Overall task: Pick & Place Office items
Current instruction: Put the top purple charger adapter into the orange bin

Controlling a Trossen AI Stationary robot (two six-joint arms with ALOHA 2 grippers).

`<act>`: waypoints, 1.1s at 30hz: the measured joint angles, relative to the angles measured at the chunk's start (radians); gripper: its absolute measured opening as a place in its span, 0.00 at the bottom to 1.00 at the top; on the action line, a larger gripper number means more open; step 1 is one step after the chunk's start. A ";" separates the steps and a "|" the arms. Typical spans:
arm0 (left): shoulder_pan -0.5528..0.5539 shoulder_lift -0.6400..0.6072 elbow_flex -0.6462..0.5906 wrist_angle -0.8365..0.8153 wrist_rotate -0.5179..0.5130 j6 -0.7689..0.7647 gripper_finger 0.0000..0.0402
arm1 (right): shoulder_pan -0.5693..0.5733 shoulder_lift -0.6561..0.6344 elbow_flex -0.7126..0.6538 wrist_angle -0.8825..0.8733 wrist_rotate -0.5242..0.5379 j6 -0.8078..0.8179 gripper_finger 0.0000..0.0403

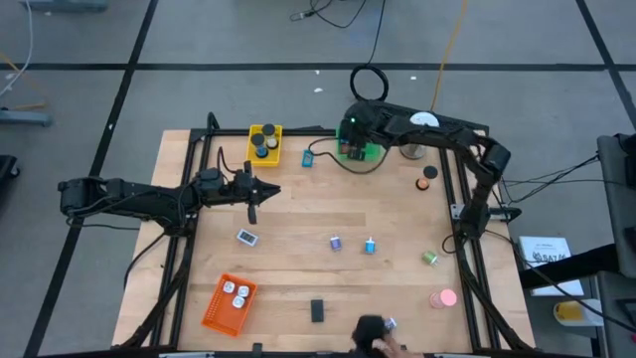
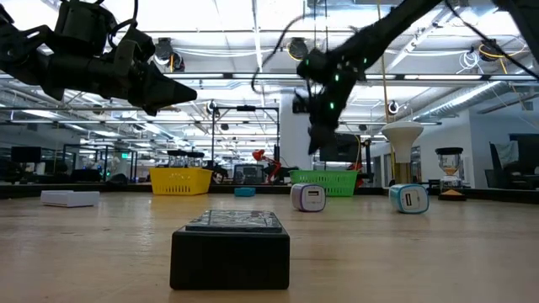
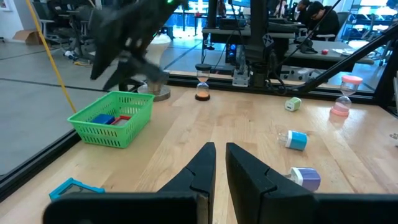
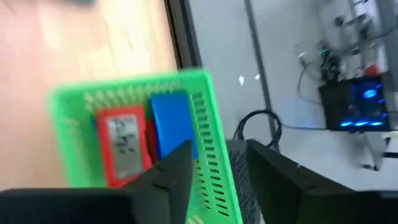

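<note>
Two blocks (image 4: 149, 140) fill the green basket (image 1: 360, 151) under the right gripper (image 4: 214, 171), parted and empty.

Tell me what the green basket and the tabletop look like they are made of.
The green basket looks like moulded plastic: uniform bright colour, thin slatted walls with open gaps and a slight sheen. The tabletop looks like light wood, probably butcher-block or laminate: pale tan with parallel grain strips, a smooth, faintly glossy finish, though the pictures cannot settle whether it is solid.
</note>
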 joint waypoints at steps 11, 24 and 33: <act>0.000 0.000 0.000 0.000 0.000 0.000 0.10 | 0.288 -0.156 -0.148 0.189 -0.004 0.343 0.02; 0.000 0.000 0.000 0.003 0.000 0.000 0.10 | 0.556 -0.253 -0.536 0.667 0.314 0.608 0.01; 0.000 0.000 0.000 0.001 0.000 0.000 0.10 | 0.717 -0.252 -0.507 0.494 0.535 0.828 0.00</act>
